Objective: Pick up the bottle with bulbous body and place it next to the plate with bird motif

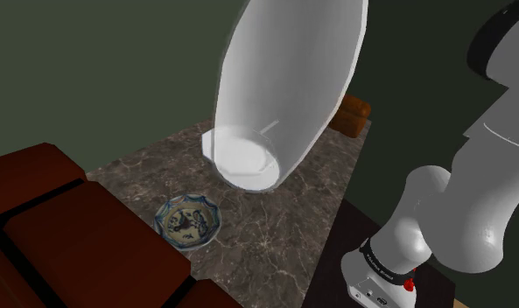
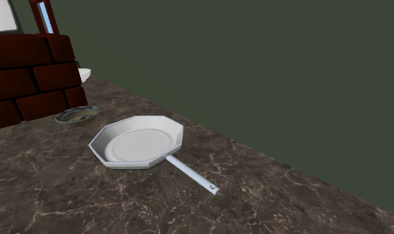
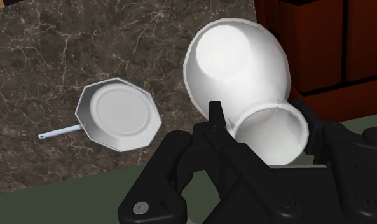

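White bulbous-bodied bottle point(image 3: 234, 60) is hanging in the air over the dark marbled tabletop point(image 3: 66, 57), pinched at the neck by the black two-finger tool point(image 3: 264, 118). It looks smooth and rigid to me, probably slippery and breakable, so the narrower neck seems the sane place to hold it. The blue-patterned plate with bird motif point(image 1: 188, 219) sits near a white octagonal pan point(image 1: 240, 159). No label on the bottle, and the lettering on the arm's dark band point(image 1: 384, 267) is too small to read.

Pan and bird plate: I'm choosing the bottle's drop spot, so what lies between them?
Nothing but bare marbled tabletop lies between the pan and the plate; the second exterior view shows that stretch, and the shoulder view agrees.
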You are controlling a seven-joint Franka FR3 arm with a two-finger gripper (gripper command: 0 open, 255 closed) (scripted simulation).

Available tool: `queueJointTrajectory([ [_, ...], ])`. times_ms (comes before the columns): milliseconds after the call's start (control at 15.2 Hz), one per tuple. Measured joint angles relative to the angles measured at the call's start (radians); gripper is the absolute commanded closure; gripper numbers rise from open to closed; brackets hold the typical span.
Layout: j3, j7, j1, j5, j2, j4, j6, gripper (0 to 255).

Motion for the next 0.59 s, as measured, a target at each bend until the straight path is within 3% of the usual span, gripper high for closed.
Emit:
queueJointTrajectory([
  [330, -0.042, -0.042, -0.056, 0.089, -0.122, -0.219, 0.121, 255],
  [594, -0.072, -0.071, -0.072, 0.134, -0.197, -0.362, 0.202, 255],
])
